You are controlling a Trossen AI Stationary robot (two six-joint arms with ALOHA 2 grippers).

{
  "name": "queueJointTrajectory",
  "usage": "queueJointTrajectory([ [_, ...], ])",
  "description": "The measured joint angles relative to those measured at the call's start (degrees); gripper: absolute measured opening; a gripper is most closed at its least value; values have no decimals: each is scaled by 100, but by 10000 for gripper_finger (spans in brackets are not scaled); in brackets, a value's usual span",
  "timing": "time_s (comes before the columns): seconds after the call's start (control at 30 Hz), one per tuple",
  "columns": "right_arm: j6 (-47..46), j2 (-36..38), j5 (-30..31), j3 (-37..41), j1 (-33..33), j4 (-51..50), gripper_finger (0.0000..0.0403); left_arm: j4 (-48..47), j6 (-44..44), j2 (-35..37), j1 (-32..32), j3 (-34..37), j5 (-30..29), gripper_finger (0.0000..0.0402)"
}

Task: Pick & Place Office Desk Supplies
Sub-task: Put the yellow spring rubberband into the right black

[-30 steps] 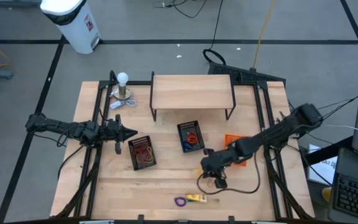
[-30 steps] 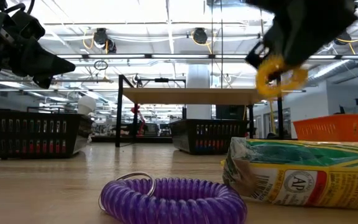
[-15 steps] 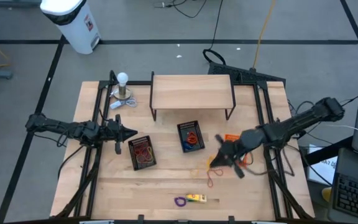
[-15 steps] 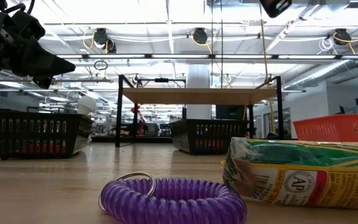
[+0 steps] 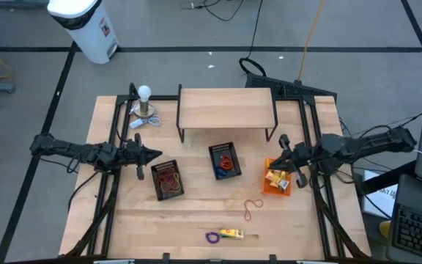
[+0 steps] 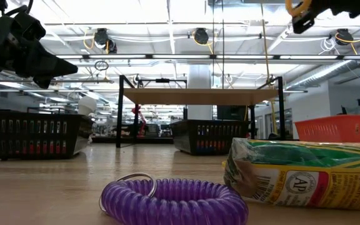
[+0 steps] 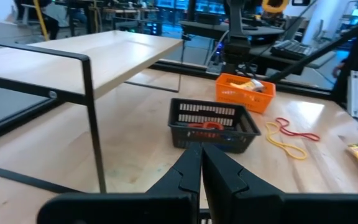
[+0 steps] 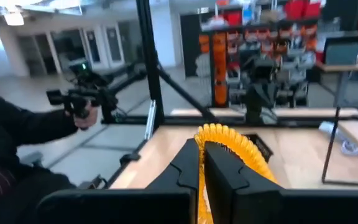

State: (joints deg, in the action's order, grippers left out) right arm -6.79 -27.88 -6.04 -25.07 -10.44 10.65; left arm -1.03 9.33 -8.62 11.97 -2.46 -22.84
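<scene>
Right end effector (image 8: 201,163) clamps yellow coil (image 8: 234,148), arching upward.

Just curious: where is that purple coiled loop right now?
The purple coil lies near the table's front edge in the high view, just left of the yellow packet.

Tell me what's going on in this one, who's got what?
The right claw is shut on a yellow coiled plastic wrist loop, carrying it above the orange plastic basket at the table's right side. The left claw waits shut beside a black mesh basket of elastic loops. A purple coiled loop, a yellow packet and two loose elastic bands lie on the wooden table.
</scene>
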Motion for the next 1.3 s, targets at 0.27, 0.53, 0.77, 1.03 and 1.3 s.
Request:
queueJointTrajectory([
  [0.27,365,1265,534,823,216,82,0,71,-60,0,0,0,-135,17],
  [0.53,587,1485,771,1125,407,-10,0,75,-156,0,0,0,-628,17],
  [0.77,706,1488,776,1404,508,211,0,76,-281,0,0,0,-729,17],
  [1.03,791,1486,772,1865,518,813,0,76,-169,0,0,0,-729,17],
  [1.3,809,1486,754,2029,518,829,0,38,-16,0,0,0,-729,17],
])
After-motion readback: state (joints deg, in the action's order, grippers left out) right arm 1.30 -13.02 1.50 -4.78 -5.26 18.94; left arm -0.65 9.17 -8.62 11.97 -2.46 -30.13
